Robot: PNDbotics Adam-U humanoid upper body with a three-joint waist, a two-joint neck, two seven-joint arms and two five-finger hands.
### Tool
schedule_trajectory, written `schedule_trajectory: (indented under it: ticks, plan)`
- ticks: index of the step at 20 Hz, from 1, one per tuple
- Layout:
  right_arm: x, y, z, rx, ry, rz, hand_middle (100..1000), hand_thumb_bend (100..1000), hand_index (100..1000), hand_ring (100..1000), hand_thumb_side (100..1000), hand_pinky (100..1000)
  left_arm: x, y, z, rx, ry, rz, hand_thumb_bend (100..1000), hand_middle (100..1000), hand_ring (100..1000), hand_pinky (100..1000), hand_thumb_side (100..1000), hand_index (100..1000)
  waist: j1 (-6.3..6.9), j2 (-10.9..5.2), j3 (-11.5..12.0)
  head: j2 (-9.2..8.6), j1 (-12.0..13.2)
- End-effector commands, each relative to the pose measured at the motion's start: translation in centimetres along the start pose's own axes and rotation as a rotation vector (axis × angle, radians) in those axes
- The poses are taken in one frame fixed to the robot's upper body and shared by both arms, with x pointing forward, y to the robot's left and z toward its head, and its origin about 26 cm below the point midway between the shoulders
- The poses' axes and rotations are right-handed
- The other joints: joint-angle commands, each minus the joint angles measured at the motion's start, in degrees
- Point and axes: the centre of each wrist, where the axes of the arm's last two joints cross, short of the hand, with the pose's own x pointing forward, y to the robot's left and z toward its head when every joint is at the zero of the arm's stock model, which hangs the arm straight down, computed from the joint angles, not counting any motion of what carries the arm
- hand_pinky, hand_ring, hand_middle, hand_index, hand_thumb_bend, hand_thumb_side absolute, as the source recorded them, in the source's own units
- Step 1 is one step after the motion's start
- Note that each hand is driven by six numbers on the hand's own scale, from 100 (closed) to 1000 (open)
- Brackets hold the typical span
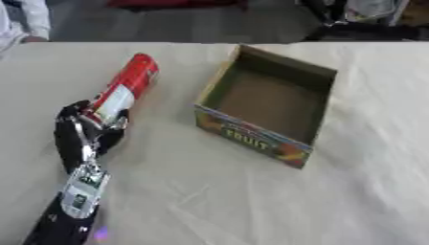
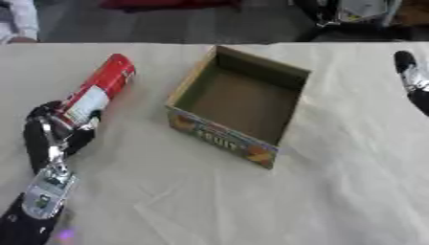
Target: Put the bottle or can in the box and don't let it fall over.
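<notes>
While left hand [image 1: 88,128] grips red can [image 1: 126,89], box [image 1: 266,143] apart, open-topped

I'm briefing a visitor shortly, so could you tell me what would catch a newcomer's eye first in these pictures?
First the red can, left of centre, tilted and held at its lower end by the left hand. Next the open box at the middle of the table, empty, with FRUIT printed on its near side. The right hand only shows at the right edge of the right eye view.
</notes>
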Motion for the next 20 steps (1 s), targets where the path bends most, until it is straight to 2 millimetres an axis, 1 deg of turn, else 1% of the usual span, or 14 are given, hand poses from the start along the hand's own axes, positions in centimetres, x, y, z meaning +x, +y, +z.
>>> schedule_trajectory:
  ticks: [1,4,6,7,8,9,12,13,14,15,20]
  plan:
    - [1.1,-0.3,-0.9,-0.007,-0.049,-0.009,724,606,831,847,334,808,0.3,0.1,-0.2,-0.011,-0.016,-0.025,467,606,858,338,100,646,-0.21,-0.61,0.05,-0.60,-0.09]
    - [1.1,-0.3,-0.9,-0.007,-0.049,-0.010,724,603,830,847,336,808,0.4,0.2,-0.3,-0.021,-0.028,-0.050,528,586,847,333,100,624,-0.22,-0.58,0.09,-0.61,-0.12]
    - [1.1,-0.3,-0.9,-0.007,-0.049,-0.010,723,598,830,847,341,808,0.5,0.3,-0.3,-0.019,-0.033,-0.059,540,563,830,321,100,587,-0.22,-0.58,0.11,-0.60,-0.13]
    - [1.1,-0.3,-0.9,-0.008,-0.048,-0.010,723,597,829,847,341,808,0.6,0.3,-0.4,-0.014,-0.034,-0.059,529,557,824,309,100,563,-0.22,-0.59,0.11,-0.59,-0.16]
    - [1.1,-0.3,-0.9,-0.008,-0.048,-0.011,723,597,829,847,341,808,0.6,0.4,-0.4,-0.009,-0.034,-0.057,529,557,824,309,100,563,-0.22,-0.59,0.11,-0.58,-0.17]
    - [1.1,-0.3,-0.9,-0.008,-0.048,-0.011,723,599,829,847,341,808,0.7,0.5,-0.5,0.001,-0.033,-0.051,498,552,817,299,100,502,-0.22,-0.61,0.11,-0.59,-0.17]
    - [1.1,-0.3,-0.9,-0.009,-0.048,-0.012,723,598,829,847,340,809,0.8,0.6,-0.5,0.030,-0.033,-0.026,465,540,803,291,100,478,-0.22,-0.64,0.10,-0.63,-0.22]
    - [1.1,-0.3,-0.9,-0.010,-0.048,-0.013,723,599,828,847,339,809,0.9,0.7,-0.5,0.041,-0.034,-0.017,439,537,801,291,100,471,-0.22,-0.65,0.10,-0.62,-0.26]
    - [1.1,-0.3,-0.9,-0.010,-0.048,-0.013,723,598,828,847,340,809,1.0,0.7,-0.6,0.052,-0.036,-0.007,455,536,800,290,100,471,-0.22,-0.65,0.09,-0.62,-0.28]
    - [1.1,-0.3,-0.9,-0.010,-0.048,-0.013,723,596,828,847,340,809,1.1,0.8,-0.6,0.065,-0.040,0.004,436,529,792,286,100,456,-0.22,-0.65,0.08,-0.61,-0.31]
    - [1.1,-0.4,-0.9,-0.013,-0.049,-0.013,723,597,827,847,339,809,1.7,1.2,-0.7,0.143,-0.068,0.078,392,507,771,276,100,448,-0.24,-0.62,0.02,-0.40,-0.54]
